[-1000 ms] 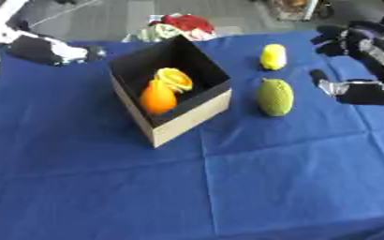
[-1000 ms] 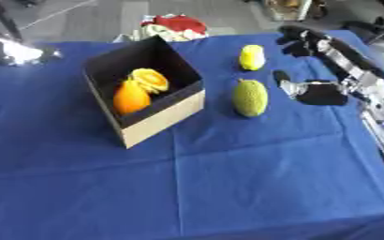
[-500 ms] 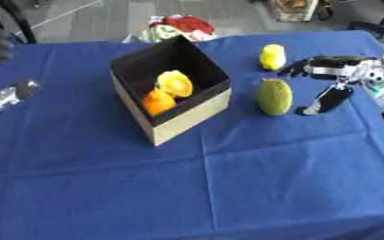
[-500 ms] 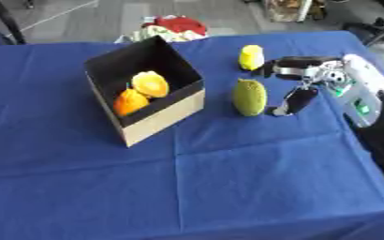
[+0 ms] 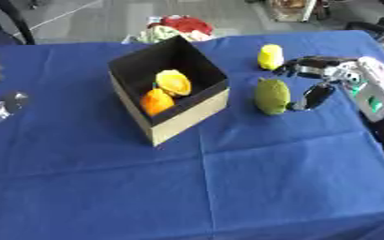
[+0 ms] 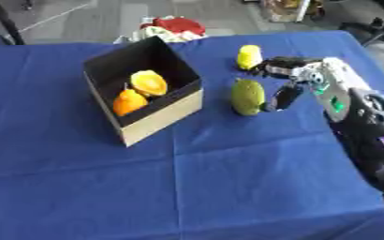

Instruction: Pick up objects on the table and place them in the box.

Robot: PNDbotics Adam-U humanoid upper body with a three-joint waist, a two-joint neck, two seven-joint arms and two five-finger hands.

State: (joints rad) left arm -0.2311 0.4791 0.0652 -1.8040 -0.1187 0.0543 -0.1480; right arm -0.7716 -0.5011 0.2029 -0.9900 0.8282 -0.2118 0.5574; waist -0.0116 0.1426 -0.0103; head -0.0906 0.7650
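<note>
A black-lined cardboard box point(image 5: 188, 111) stands left of centre on the blue table, holding an orange fruit point(image 5: 157, 101) and a yellow fruit point(image 5: 173, 82). A green oblong fruit point(image 5: 270, 96) lies to the box's right. A small yellow fruit point(image 5: 270, 56) sits behind it. My right hand point(image 5: 322, 80) is beside the green fruit on its right, open, with fingers stretched above it and the thumb low against its side. My left hand point(image 5: 0, 109) shows at the left edge, well above the cloth; its fingers are unclear.
Red and pale things point(image 5: 176, 28) lie beyond the table's far edge. The blue tablecloth point(image 5: 228, 187) spreads wide in front of the box. My right forearm point(image 6: 367, 126) crosses the table's right side.
My right hand has come in leftward and down to the green fruit. My left hand has dropped from the upper left to the table's left edge. The view has shifted.
</note>
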